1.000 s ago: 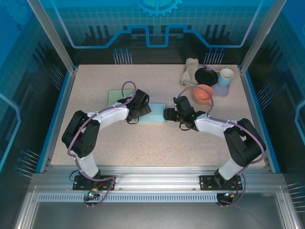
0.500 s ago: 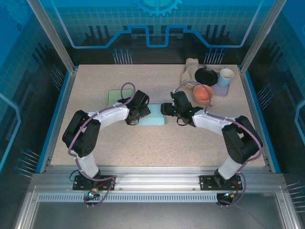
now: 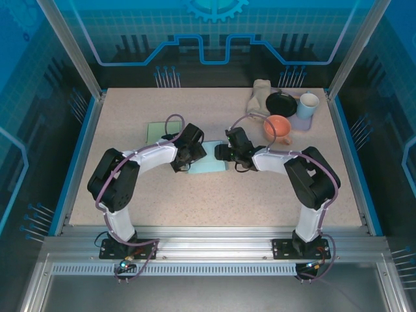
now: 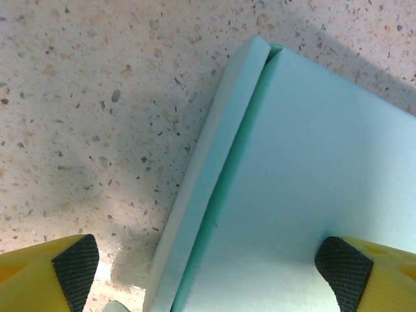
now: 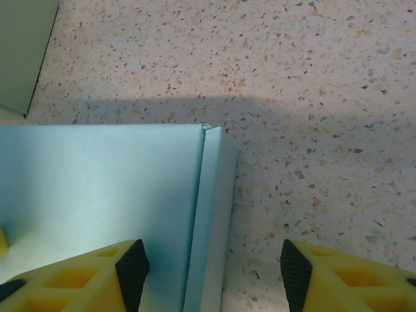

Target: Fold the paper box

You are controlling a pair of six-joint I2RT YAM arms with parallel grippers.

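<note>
The paper box [image 3: 207,164] lies flat near the middle of the table [image 3: 214,208], a pale blue-green sheet with one arm reaching in from each side. In the left wrist view, the left gripper [image 4: 209,263] has its jaws spread wide. One black pad [image 4: 75,260] is over bare table [image 4: 97,97] and the other [image 4: 344,266] is over the box's broad panel [image 4: 312,162]. A narrow side strip [image 4: 208,175] runs between them and nothing is pinched. You cannot tell from this view whether either pad touches the surface below it. In the right wrist view, the right gripper [image 5: 214,276] also has its jaws apart. One pad [image 5: 133,273] is above the box panel [image 5: 97,182] and the other [image 5: 296,276] is above the speckled table [image 5: 312,97]. The box's opposite edge strip [image 5: 211,214] lies between them and is not clamped. Each strip is folded in along the panel, and a thin seam shows at its corner. A second green sheet [image 3: 158,132] rests just beyond the left arm, apart from the box, and you can see its corner at the upper left of the right wrist view [image 5: 23,52]. At the far right of the table an orange bowl [image 3: 278,127], a black lid [image 3: 281,104], a white cup [image 3: 307,105] and a beige cloth [image 3: 260,97] are grouped together, well apart from the box.
</note>
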